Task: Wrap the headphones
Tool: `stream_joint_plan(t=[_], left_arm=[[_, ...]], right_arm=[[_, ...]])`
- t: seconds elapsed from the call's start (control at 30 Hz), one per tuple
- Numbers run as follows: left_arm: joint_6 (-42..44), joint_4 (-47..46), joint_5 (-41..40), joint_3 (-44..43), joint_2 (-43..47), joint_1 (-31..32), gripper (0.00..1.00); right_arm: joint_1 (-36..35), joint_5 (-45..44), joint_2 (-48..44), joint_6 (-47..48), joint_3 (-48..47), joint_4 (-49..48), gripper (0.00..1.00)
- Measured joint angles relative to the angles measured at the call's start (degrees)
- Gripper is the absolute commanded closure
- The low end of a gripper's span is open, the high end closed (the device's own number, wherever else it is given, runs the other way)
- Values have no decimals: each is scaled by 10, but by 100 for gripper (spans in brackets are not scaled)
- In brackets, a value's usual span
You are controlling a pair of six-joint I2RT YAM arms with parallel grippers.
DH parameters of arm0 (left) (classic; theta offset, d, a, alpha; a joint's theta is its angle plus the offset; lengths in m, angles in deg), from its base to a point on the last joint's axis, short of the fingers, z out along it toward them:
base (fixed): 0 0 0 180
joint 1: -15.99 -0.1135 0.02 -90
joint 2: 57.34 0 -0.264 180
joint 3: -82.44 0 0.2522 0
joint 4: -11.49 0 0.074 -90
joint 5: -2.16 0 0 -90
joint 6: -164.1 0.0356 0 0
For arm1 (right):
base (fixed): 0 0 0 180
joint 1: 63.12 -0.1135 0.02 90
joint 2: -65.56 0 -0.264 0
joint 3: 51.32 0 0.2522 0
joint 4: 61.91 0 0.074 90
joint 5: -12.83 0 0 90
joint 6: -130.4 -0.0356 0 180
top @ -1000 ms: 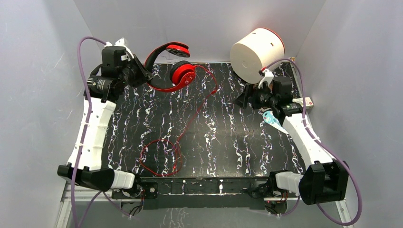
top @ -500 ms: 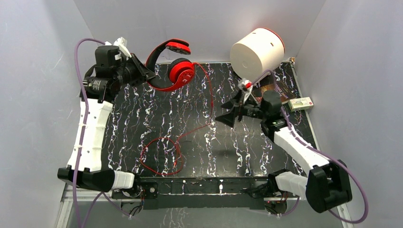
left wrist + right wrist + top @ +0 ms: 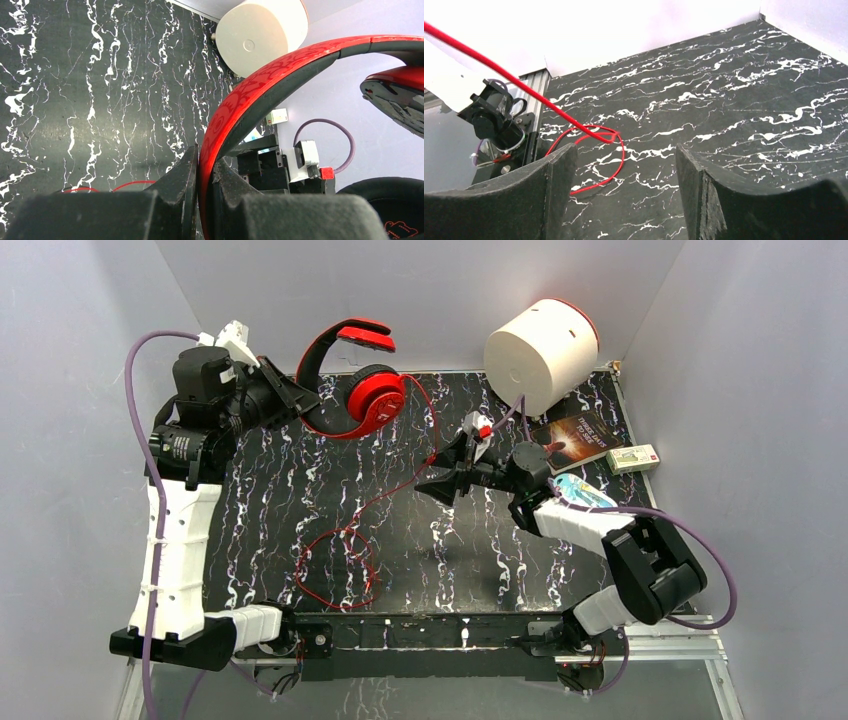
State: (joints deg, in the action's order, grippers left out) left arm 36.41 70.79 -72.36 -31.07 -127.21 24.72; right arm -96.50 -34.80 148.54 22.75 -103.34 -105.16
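The red headphones (image 3: 365,390) hang in the air at the back left, held by their headband (image 3: 260,90). My left gripper (image 3: 300,398) is shut on that headband; both fingers press its red band in the left wrist view. The thin red cable (image 3: 400,485) runs from the earcup down across the mat to a loose coil (image 3: 335,565) near the front edge. My right gripper (image 3: 432,483) is open and empty, reaching left over the mat's middle, close beside the hanging cable. In the right wrist view the cable (image 3: 524,92) crosses above the left finger, not between the jaws.
A white cylinder (image 3: 540,352) lies on its side at the back right. A dark book (image 3: 578,437), a small white box (image 3: 634,458) and a blue-white packet (image 3: 583,490) lie at the right. Grey walls enclose the black marbled mat (image 3: 300,500).
My right arm swung left from near the white cylinder to the mat's middle beside the cable. My left gripper raised the headphones slightly and drew them left; the cable pulled tighter.
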Motion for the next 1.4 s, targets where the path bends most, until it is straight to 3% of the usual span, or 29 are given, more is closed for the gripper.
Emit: stream_joint_plan(t=[0.27, 0.33, 0.4, 0.47, 0.5, 0.63, 0.83, 1.0, 1.1, 1.2, 1.4], left_arm=[[-10, -2, 0, 0, 0, 0, 100], [-12, -2, 2, 0, 0, 0, 100], [-15, -4, 4, -1, 0, 0, 100], [-18, -6, 7, -1, 0, 0, 100], [-18, -6, 7, -2, 0, 0, 100], [-14, -5, 7, -5, 0, 0, 100], [28, -8, 24, 6, 1, 0, 100], [83, -82, 128, 134, 34, -3, 100], [111, -123, 195, 210, 52, -3, 100], [118, -192, 268, 267, 78, -3, 100], [75, -353, 376, 310, 148, 2, 100]], right_arm=[[-1, 3, 12, -42, -1, -64, 20], [-2, 2, 12, -49, -1, -76, 25], [-3, -1, 12, -54, 2, -89, 41], [-4, -2, 12, -62, 7, -101, 82], [-4, -3, 12, -66, 7, -106, 90], [-4, -9, 0, -75, 10, -97, 100], [9, -90, -171, 2, 28, 126, 100], [31, -199, -285, 94, -46, 359, 100], [45, -235, -268, 150, -148, 483, 100], [50, -212, -213, 203, -244, 567, 100], [49, -118, -112, 239, -275, 649, 100]])
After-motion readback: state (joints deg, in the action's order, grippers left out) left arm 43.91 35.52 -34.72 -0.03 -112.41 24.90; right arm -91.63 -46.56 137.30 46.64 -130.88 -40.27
